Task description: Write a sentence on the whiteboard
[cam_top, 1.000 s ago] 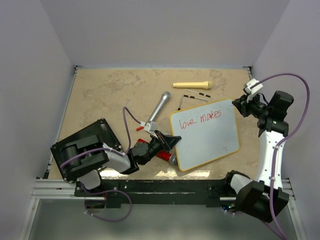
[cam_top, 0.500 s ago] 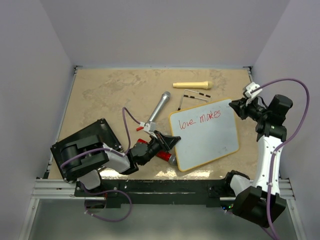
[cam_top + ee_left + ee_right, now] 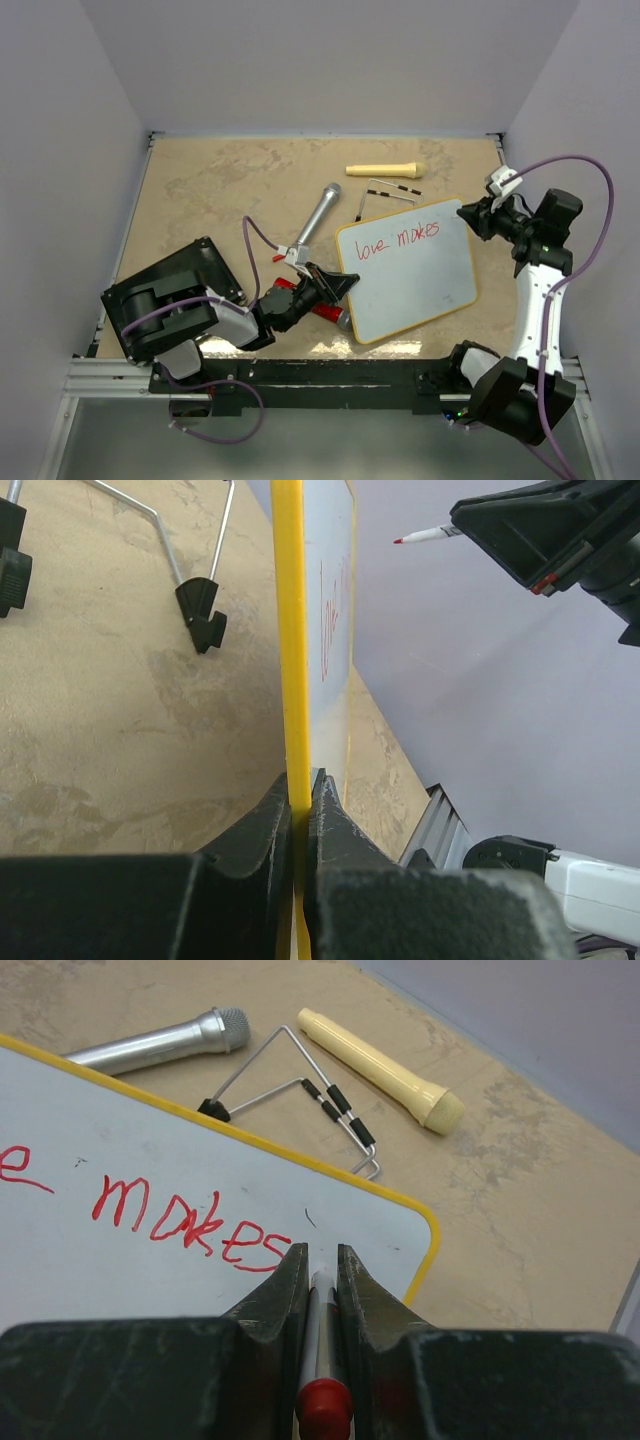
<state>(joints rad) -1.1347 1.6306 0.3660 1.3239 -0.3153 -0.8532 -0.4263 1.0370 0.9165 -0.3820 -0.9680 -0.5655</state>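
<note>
The whiteboard (image 3: pixel 415 285), white with a yellow frame, lies tilted at centre right. The sentence (image 3: pixel 400 240) on it reads "love makes" in red. My left gripper (image 3: pixel 340 284) is shut on the board's left frame edge (image 3: pixel 288 630), one finger on each side (image 3: pixel 300 780). My right gripper (image 3: pixel 472 214) is shut on a white marker (image 3: pixel 322 1305) with a red end, over the board's upper right corner, just past "makes" (image 3: pixel 190 1222). The marker tip (image 3: pixel 402 540) points toward the board; I cannot tell whether it touches.
A silver microphone (image 3: pixel 318 215), a cream microphone (image 3: pixel 385 169) and a wire stand (image 3: pixel 387 192) lie behind the board. A red object (image 3: pixel 322 311) lies under the left gripper. A black flat box (image 3: pixel 170 290) sits at the left.
My right gripper has shifted slightly left with the marker, toward the board's upper right corner. The left gripper keeps its hold on the board.
</note>
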